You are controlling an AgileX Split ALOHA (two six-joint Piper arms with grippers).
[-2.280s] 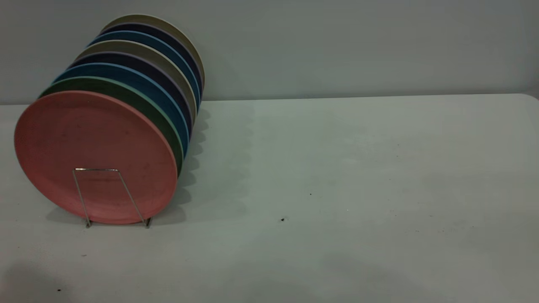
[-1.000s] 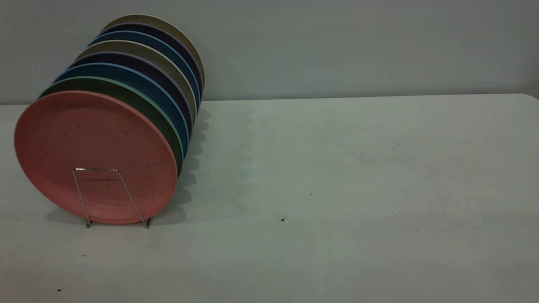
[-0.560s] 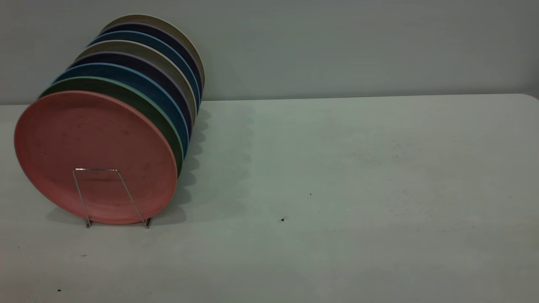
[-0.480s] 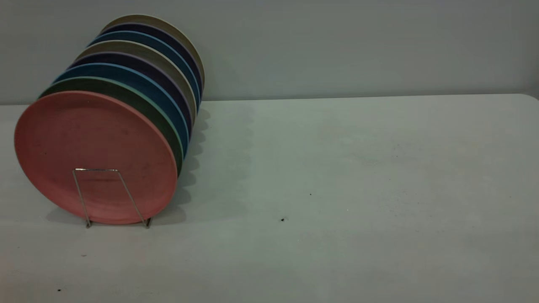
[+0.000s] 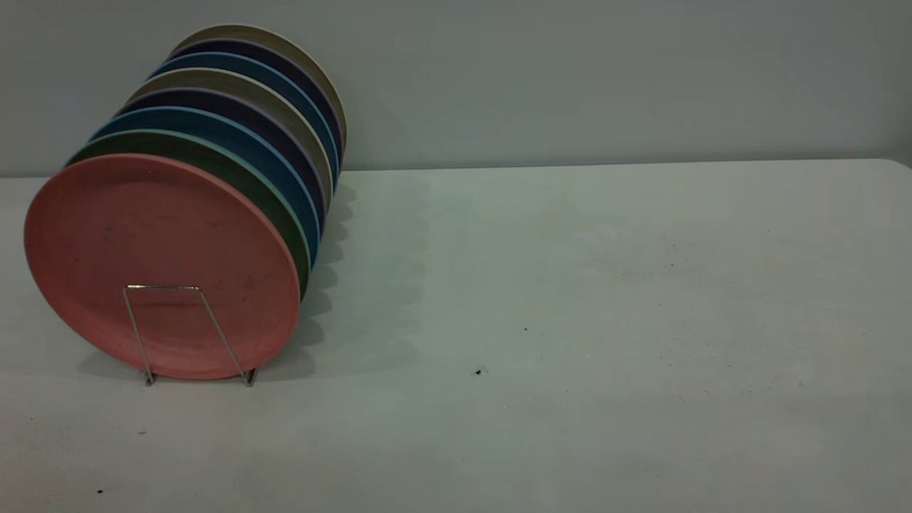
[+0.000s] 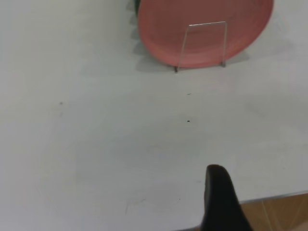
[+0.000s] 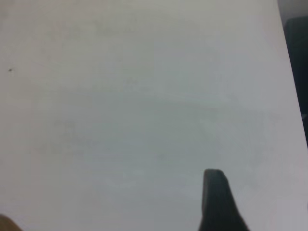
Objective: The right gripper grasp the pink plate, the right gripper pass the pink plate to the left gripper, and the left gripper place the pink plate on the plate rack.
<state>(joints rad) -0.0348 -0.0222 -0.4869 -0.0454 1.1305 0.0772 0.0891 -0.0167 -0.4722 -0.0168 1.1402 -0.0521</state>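
The pink plate (image 5: 142,242) stands upright in the front slot of the plate rack (image 5: 164,288), behind its front wire loop, at the table's left. The left wrist view shows the plate's lower part (image 6: 163,24) and the rack's loop (image 6: 207,23) some way off from my left gripper (image 6: 219,202), of which only a dark part shows. In the right wrist view only a dark part of my right gripper (image 7: 216,202) shows, over bare table. Neither gripper appears in the exterior view, and nothing is seen held.
Behind the pink plate stand a dark green plate (image 5: 235,167) and several blue, dark and beige plates (image 5: 285,78) in the same rack. The white table (image 5: 570,285) stretches right. Its edge shows near the left gripper (image 6: 269,196) and in the right wrist view (image 7: 288,72).
A faint shadow at the table's front left has gone. The plates and the rack have not moved.
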